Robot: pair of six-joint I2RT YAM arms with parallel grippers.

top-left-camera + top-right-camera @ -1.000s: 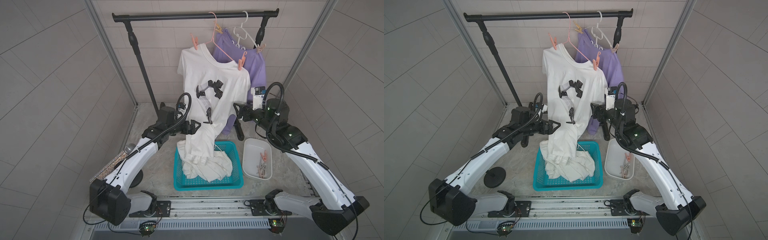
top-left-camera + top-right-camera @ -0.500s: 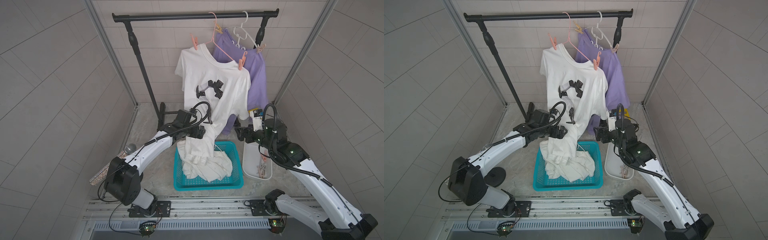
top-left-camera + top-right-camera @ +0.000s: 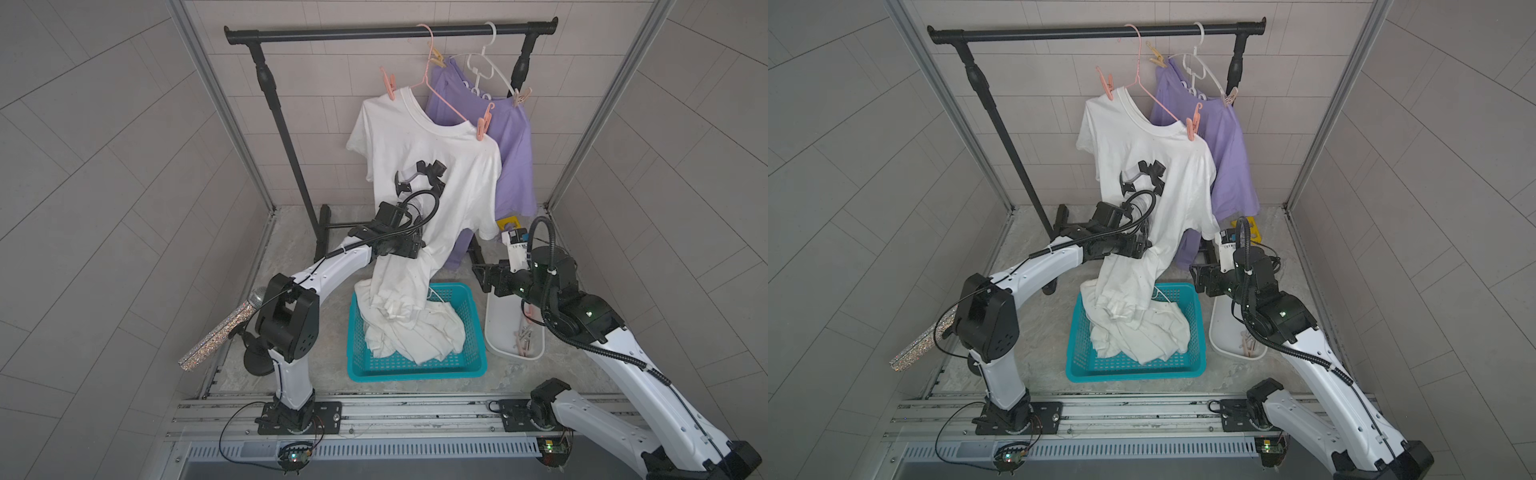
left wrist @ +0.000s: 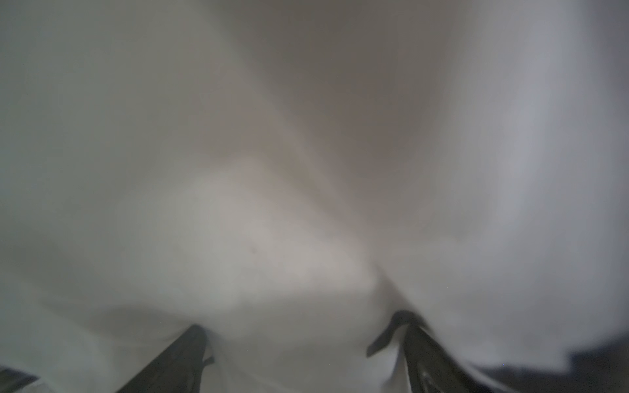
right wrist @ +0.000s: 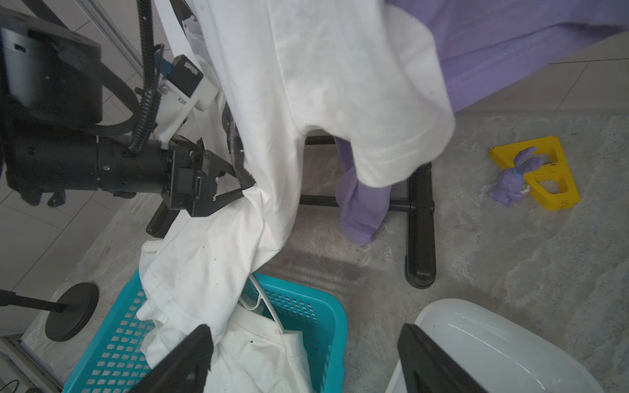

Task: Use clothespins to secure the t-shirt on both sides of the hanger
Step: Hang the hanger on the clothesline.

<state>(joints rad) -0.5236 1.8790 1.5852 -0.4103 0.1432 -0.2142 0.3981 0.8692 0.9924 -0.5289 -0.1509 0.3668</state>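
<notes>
Pretty sure it's a robotics lab test cell, not a home: aluminium frame post (image 3: 224,108), slotted mounting rail (image 3: 415,409), clothes rack (image 3: 374,33) (plus a random toy rabbit (image 5: 514,177)).

White t-shirt (image 4: 306,204) blurred across left wrist view, left fingers (image 4: 429,364) seemingly buried in it, loose clothespins (image 3: 524,336) indistinct

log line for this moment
left gripper: open, pressed into white t-shirt | right gripper: open, empty | pink clothespins: clipped at both shoulders
</notes>
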